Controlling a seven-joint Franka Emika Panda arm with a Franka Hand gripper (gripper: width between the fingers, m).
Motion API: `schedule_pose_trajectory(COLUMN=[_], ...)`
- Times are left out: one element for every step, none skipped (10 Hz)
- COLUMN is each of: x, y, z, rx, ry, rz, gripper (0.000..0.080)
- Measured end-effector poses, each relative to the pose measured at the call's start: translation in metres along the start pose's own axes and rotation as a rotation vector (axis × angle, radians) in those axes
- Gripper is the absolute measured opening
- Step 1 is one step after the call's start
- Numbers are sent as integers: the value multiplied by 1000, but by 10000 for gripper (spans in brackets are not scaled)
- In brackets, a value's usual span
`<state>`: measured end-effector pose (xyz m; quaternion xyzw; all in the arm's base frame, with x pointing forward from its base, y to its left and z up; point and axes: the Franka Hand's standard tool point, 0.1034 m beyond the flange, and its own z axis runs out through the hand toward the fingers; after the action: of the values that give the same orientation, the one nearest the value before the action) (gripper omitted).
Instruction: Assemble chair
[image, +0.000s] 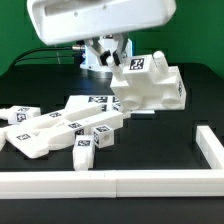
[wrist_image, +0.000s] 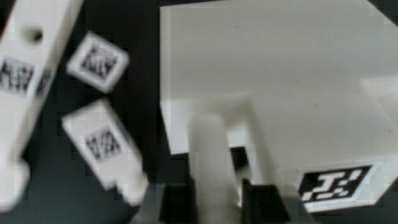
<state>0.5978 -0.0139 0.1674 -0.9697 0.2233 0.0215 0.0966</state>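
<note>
The chair's seat block (image: 152, 88) is a chunky white block with tags, tilted at centre right in the exterior view. My gripper (image: 121, 66) comes down on the end of it nearest the arm. In the wrist view the seat block (wrist_image: 267, 90) fills the middle and right of the frame, and my gripper (wrist_image: 217, 205) is shut on a narrow white rib of it, one dark finger on each side. Several loose white legs and bars (image: 60, 125) lie in a heap towards the exterior view's left, close against the block. Some of them show in the wrist view (wrist_image: 98, 140).
A long plain white border rail (image: 110, 183) runs along the front of the black table and turns up the exterior view's right side (image: 211, 148). The arm's white base (image: 100, 62) stands behind the block.
</note>
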Motion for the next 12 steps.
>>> schedule_pose_trajectory(x=[-13,-17,-13,-15,-13,-4,2,2,-5,-3,-3,-3], y=[-25,-28,-26,-26,-24,-21,-25,-29,-26,-26,-26,-26], z=[4,8,9,10,11,14,15,20,25,23,24,26], rx=[-48,-36,-30,-31,-36,-36,-25,-22,-27,-27,-28,-31], ry=[107,152,191,183,185,193,227,301,268,270,269,270], rz=[-60,-75,-69,-73,-121,-205,-229,-276,-271,-270,-270,-277], gripper=[112,112,112,112,112,112,112,112,112,113,113,113])
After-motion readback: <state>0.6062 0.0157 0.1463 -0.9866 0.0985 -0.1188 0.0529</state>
